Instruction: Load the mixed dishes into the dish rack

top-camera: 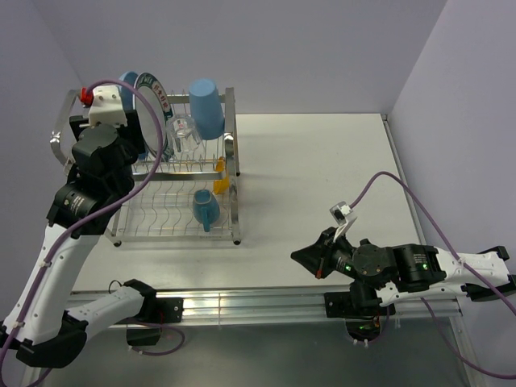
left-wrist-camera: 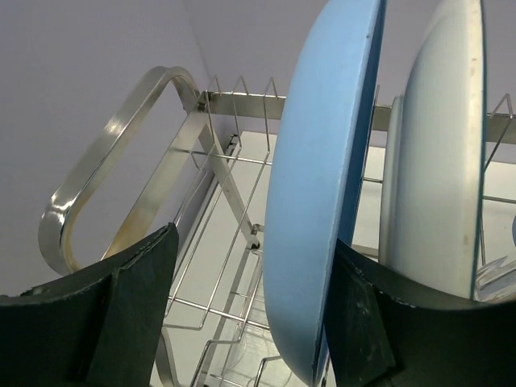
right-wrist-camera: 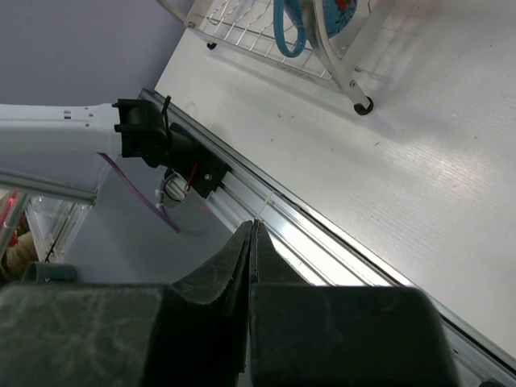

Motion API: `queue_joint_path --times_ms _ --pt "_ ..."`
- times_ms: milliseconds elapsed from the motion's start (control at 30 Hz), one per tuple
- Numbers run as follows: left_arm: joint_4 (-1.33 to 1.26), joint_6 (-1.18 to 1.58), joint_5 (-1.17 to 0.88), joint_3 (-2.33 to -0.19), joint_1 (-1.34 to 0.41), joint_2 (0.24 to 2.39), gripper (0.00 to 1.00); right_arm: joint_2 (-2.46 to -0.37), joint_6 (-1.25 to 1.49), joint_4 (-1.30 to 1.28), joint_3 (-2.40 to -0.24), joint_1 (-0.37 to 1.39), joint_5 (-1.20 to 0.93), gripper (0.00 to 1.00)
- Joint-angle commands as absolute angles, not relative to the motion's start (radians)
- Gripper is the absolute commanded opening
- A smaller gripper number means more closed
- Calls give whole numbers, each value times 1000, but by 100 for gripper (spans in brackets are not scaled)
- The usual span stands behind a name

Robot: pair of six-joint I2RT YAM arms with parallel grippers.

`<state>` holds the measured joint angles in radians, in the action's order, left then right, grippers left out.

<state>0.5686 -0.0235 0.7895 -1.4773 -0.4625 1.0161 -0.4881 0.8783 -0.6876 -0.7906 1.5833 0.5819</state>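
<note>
The dish rack (top-camera: 235, 153) stands at the table's left. On its upper tier the large blue plate (top-camera: 126, 81) and the white plate with patterned rim (top-camera: 153, 91) stand on edge, beside the clear glass (top-camera: 184, 134) and the upturned blue tumbler (top-camera: 207, 106). The light blue mug (top-camera: 205, 208) lies on the lower tier. The yellow-orange bowl (top-camera: 222, 176) shows at the rack's right side. My left gripper (left-wrist-camera: 254, 238) is open around the blue plate (left-wrist-camera: 322, 185); the left finger is apart from it, and the white plate (left-wrist-camera: 443, 161) stands behind. My right gripper (right-wrist-camera: 251, 226) is shut and empty.
The rack's curved end handle (left-wrist-camera: 105, 169) is left of my left gripper. My right gripper (top-camera: 302, 258) hovers high near the table's front edge, right of the rack. The rack's foot (right-wrist-camera: 363, 105) and the left arm's base (right-wrist-camera: 161, 141) show in the right wrist view.
</note>
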Motion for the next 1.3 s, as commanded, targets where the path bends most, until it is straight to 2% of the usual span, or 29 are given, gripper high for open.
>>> queue_joint_path --times_ms 0,333,600,1267 --pt "569 -9 787 -1477 -465 997 73 -499 894 -655 -792 1578 601 0" --pt "612 40 801 -1482 -465 954 80 -479 900 -655 -785 1578 600 0" --pt "680 110 781 -1471 -465 890 80 -492 893 -657 -798 1580 598 0" --pt "759 265 572 -1381 -465 744 81 -535 905 -657 -782 1578 626 1"
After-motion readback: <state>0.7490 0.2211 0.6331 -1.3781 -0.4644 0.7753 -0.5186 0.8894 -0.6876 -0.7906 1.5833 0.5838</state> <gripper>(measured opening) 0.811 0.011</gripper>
